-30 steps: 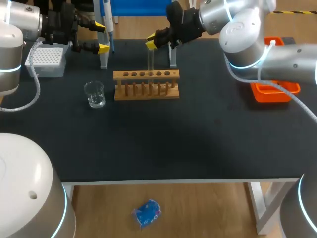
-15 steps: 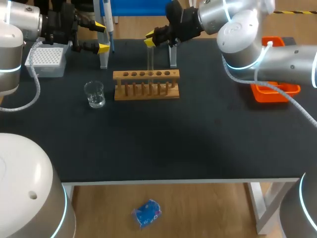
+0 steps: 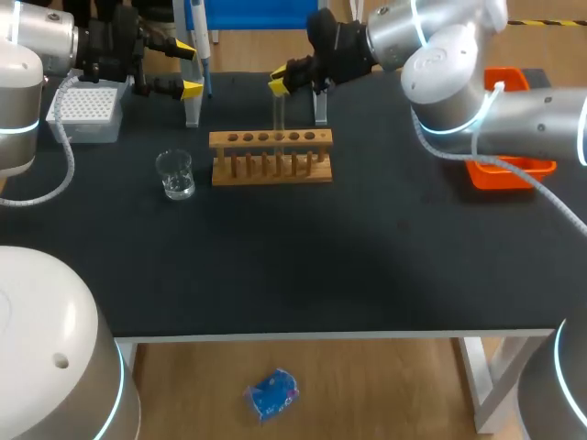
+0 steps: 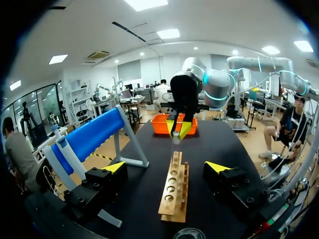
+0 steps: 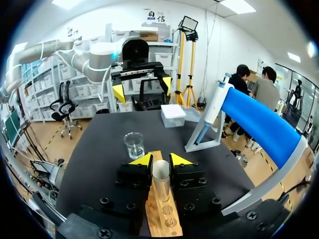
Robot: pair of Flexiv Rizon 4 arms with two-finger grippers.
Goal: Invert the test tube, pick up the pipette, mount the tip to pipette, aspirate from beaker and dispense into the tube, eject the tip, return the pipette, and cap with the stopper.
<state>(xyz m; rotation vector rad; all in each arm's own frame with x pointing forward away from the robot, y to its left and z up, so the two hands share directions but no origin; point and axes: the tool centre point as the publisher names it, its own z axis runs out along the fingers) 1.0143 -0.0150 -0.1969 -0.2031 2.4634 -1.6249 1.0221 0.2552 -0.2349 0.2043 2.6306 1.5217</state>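
A dark table [image 3: 367,266] carries a wooden rack [image 3: 271,156] under the fingers of the right gripper [image 3: 278,82]. A glass beaker [image 3: 174,174] and a white tip box [image 3: 89,112] sit near the fingers of the left gripper [image 3: 189,69]. A pipette stand [image 3: 192,108] spans between both pairs of fingers, and an orange tray [image 3: 509,170] lies well apart from them.

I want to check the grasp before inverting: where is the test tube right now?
In the head view the test tube stands upright at the far middle of the table, gripped in the right arm's jaws directly over the wooden rack.
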